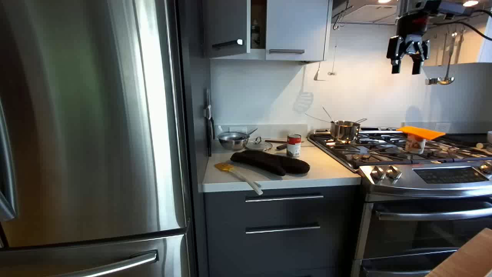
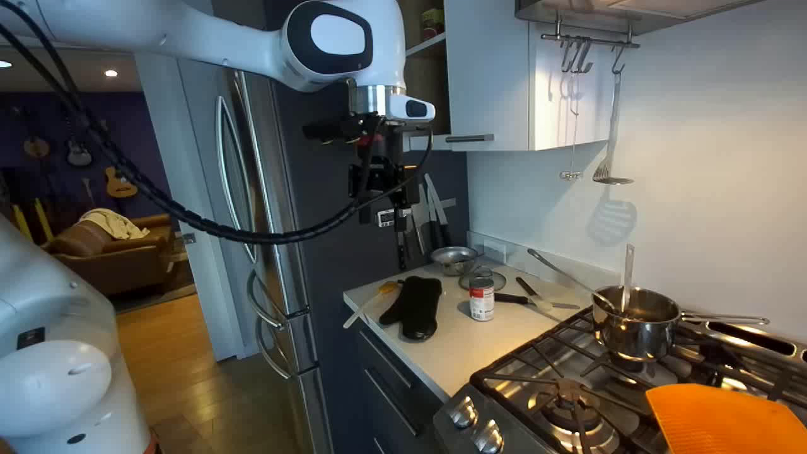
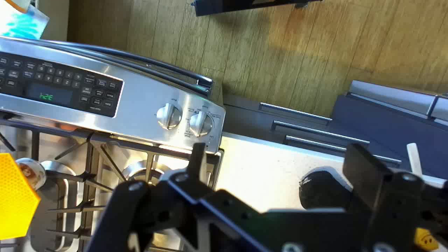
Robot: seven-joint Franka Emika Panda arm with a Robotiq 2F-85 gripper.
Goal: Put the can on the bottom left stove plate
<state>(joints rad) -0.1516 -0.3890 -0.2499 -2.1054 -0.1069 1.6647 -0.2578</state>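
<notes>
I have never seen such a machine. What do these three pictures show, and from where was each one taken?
The machine is a white robot arm ending in a black gripper. Two pictures come from cameras outside the robot; the third is from a camera on its wrist, looking down past the gripper. On the counter you see a red-and-white can, a black oven mitt and a glass lid. On the stove stands a metal pot. The gripper hangs open in the air, holding nothing.
</notes>
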